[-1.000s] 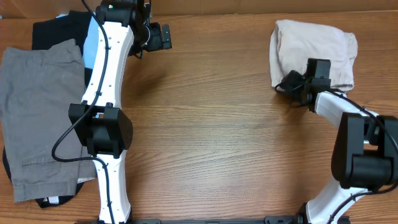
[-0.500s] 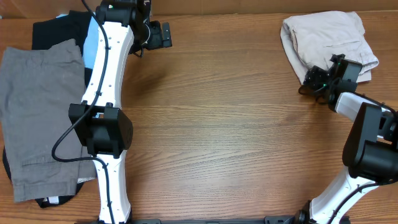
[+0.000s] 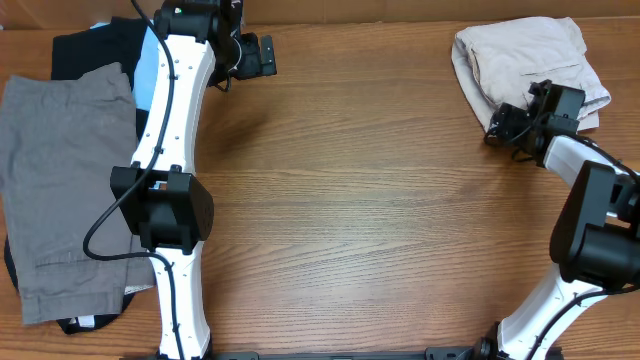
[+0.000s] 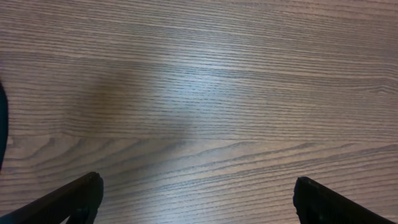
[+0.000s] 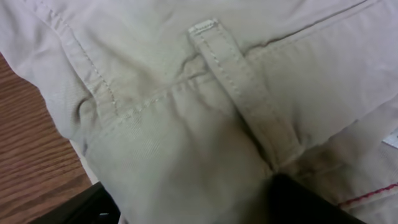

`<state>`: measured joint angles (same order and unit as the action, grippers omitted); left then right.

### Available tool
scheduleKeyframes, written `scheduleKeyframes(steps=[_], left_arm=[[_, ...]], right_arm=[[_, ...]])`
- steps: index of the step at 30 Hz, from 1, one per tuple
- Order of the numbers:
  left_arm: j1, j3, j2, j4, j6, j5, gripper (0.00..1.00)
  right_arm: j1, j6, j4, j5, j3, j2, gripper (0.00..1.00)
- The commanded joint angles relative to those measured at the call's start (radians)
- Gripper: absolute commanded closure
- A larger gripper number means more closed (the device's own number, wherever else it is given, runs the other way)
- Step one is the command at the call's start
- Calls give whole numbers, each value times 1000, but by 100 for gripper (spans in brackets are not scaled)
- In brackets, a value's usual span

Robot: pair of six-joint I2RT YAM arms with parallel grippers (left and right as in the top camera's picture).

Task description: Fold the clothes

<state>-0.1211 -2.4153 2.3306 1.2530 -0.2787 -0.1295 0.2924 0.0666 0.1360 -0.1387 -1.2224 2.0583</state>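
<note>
1. The clothes [image 3: 525, 60], pale beige shorts, lie in a folded, slightly lumpy bundle at the far right corner of the table [image 3: 350, 200], close to its back edge.
2. The right claw [image 3: 512, 124] sits at the near edge of that bundle. In the wrist view its two dark fingers [image 5: 93, 202] stand apart with cloth filling the gap between them. I cannot tell whether they press on that cloth or merely straddle it.
3. The left claw [image 4: 198, 182] is spread wide over bare wood with nothing in it, well apart from the shorts.
4. Judging by the stacked layers, the folding looks mostly done, and the risk lies in how the right claw comes away.
5. First risk: a layer catches on a finger. The belt loop [image 5: 239, 81] and the waistband seams lie just beyond the fingers, and a tip hooking one would drag the top layer off and undo the fold.
6. Second risk: pulling away low and sideways. That would slide the whole bundle along the table rather than free it.
7. Third risk: the bundle's place. It is near the table's corner, so a push outward could tip part of it over the edge.
8. The grey shorts [image 3: 65, 190] and the black and light-blue garment [image 3: 100, 45] lie far to the left and seem out of harm's way.
</note>
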Motion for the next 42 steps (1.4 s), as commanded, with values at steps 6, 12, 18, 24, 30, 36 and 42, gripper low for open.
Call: scheduleKeyframes(steps=[6,12,18,24,30,36,42], left_arm=[[-4,-20,-2,4,21,9,0],[-4,-20,-2,5,21,9,0],[-4,-20,-2,5,21,9,0],[-4,-20,-2,6,21,10,0],[-4,-20,-2,6,21,9,0],[-4,-20,-2,6,21,9,0],[-4,-20,-2,6,21,9,0]], right_arm=[[-101,35,37,-25,17,61,22],[-123,42,36,-20,17,61,22],[-123,64,97,-20,-1,27,15],[-121,56,343,-15,-132,-137,0],[-123,56,663,-16,-328,-332,0],[-131,56,902,-20,-503,-488,0],[-130,90,979,-58,-549,-625,0]])
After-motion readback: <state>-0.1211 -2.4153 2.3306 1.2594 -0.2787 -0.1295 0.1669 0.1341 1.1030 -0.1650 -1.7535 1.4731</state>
